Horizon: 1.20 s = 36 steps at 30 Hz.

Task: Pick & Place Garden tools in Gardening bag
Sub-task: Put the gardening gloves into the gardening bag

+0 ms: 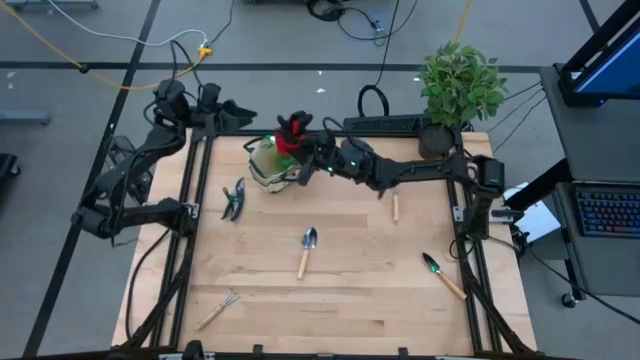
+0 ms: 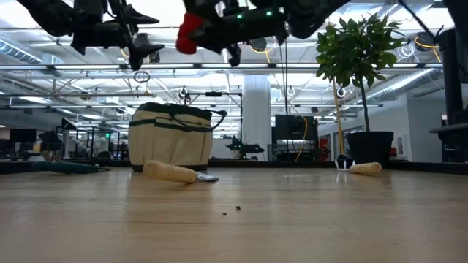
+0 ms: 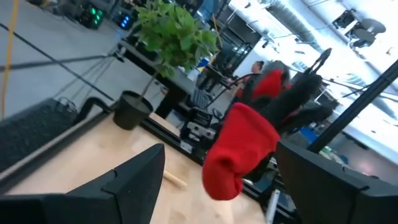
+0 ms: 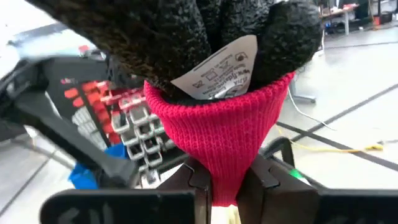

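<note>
The beige gardening bag (image 1: 266,162) with dark green trim stands upright on its base at the table's far left; the low view shows the bag (image 2: 171,145) too. My right gripper (image 1: 308,155) hovers beside the bag's right rim, shut on the red-black gloves (image 1: 292,133). My left gripper (image 1: 245,112) is open at the far left corner, level and facing the gloves (image 3: 242,149), which it does not touch. Flat on the table lie the dark pruning shears (image 1: 234,198), a silver trowel (image 1: 307,250), a green-bladed trowel (image 1: 440,272) and a rake (image 1: 218,310). My right gripper pinches the gloves' red knit cuff (image 4: 222,163) between its two fingers (image 4: 186,186). The fingers come about level from the table's right side. The black part with its white label (image 4: 217,68) sticks out beyond the fingertips. The gloves are lifted clear, high above the table by the bag's rim.
A leafy potted plant (image 1: 458,88) stands at the far right corner. A hand tool with a metal head and wooden handle (image 1: 395,208) lies right of centre. A black frame rail (image 1: 330,122) runs around the table. The near middle of the tabletop (image 1: 340,310) is bare wood.
</note>
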{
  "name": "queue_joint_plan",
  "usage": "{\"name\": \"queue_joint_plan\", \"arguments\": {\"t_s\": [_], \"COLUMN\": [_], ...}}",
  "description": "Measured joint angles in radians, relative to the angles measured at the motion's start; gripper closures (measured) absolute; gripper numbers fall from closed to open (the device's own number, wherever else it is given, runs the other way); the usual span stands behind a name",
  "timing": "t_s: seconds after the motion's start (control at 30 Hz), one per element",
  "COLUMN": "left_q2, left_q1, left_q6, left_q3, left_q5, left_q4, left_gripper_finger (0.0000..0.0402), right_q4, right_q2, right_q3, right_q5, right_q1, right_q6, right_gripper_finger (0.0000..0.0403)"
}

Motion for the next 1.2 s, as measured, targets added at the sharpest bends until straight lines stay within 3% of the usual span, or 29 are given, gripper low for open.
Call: {"name": "queue_joint_plan", "arguments": {"t_s": [0.43, 0.7, 1.07, 1.2], "left_q2": [-0.166, -0.234, -0.236, -0.236], "left_q1": [0.080, 0.104, 0.103, 0.103], "left_q6": [0.024, -0.020, -0.035, -0.039], "left_q3": [0.000, 0.000, 0.000, 0.000], "left_q5": [0.052, 0.055, 0.054, 0.054], "left_q4": [0.003, 0.003, 0.002, 0.002], "left_gripper_finger": [0.0084, 0.0089, 0.0094, 0.0096], "right_q4": [-0.144, -0.230, -0.309, -0.308], "right_q2": [0.246, 0.299, 0.310, 0.311], "right_q3": [0.290, 0.295, 0.296, 0.294], "right_q5": [-0.068, -0.055, -0.018, -0.018], "right_q1": [-0.014, -0.014, -0.014, -0.014], "right_q6": [-0.001, -0.001, -0.026, -0.026], "right_gripper_finger": [0.0375, 0.0375, 0.0374, 0.0350]}}
